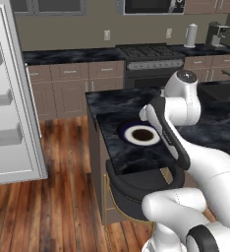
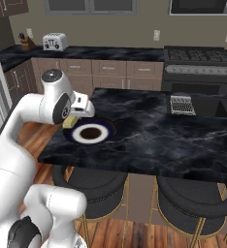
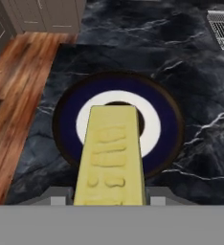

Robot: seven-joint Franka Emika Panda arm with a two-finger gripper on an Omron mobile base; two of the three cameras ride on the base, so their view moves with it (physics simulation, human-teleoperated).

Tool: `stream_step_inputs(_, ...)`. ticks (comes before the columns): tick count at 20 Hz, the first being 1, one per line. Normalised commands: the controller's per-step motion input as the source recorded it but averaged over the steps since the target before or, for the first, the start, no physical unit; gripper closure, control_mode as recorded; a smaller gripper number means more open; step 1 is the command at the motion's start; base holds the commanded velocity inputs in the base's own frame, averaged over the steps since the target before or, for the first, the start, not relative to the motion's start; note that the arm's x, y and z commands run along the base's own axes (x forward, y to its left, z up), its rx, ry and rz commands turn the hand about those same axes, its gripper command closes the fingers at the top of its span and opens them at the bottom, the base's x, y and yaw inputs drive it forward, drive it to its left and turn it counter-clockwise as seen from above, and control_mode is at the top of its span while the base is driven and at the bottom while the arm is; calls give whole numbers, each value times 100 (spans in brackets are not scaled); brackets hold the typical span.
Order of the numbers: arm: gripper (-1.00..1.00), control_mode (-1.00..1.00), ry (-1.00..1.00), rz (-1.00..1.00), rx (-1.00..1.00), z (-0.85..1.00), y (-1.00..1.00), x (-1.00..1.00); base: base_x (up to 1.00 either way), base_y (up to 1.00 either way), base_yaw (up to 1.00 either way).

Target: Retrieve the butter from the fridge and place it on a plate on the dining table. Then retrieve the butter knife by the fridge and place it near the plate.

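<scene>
Butter [image 3: 111,153] seen held in gripper [image 3: 109,201], jaws clamped on its near end; yellow stick runs lengthwise away from the hand cam, embossed marks on top face. Far end overlaps plate [image 3: 164,119] centre in hand view; whether butter touches plate can't be told. In right base view a yellow sliver of butter [image 2: 69,121] is seen just under the hand, at plate's [image 2: 104,129] left edge. Plate sits near table [image 2: 183,145] corner closest to fridge side, navy rim, white ring, dark middle. In left base view plate [image 1: 131,132] is partly hidden by arm. Fridge [image 1: 9,98] door stands open at left, pale shelves visible. Two stools [image 2: 93,186] tucked under table's near edge. Small grey rack [image 2: 182,104] lies on table, well apart from plate. Toaster [image 2: 54,41] on back counter; stove [image 1: 151,59] behind table.
</scene>
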Motion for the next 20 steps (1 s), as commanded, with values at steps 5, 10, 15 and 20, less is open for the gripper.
stream_step_inputs(5, 100, -100, 14, 0, 0, -15, 0, 41, 0, 0, 0)
stream_step_inputs(10, 100, -100, 13, -1, 0, -32, 0, 28, 0, 0, 0)
stream_step_inputs(15, 100, -100, 1, -1, 0, -40, 0, 11, 0, 0, 0)
stream_step_inputs(20, 100, -100, 0, 0, 0, -30, 0, 2, 0, 0, 0)
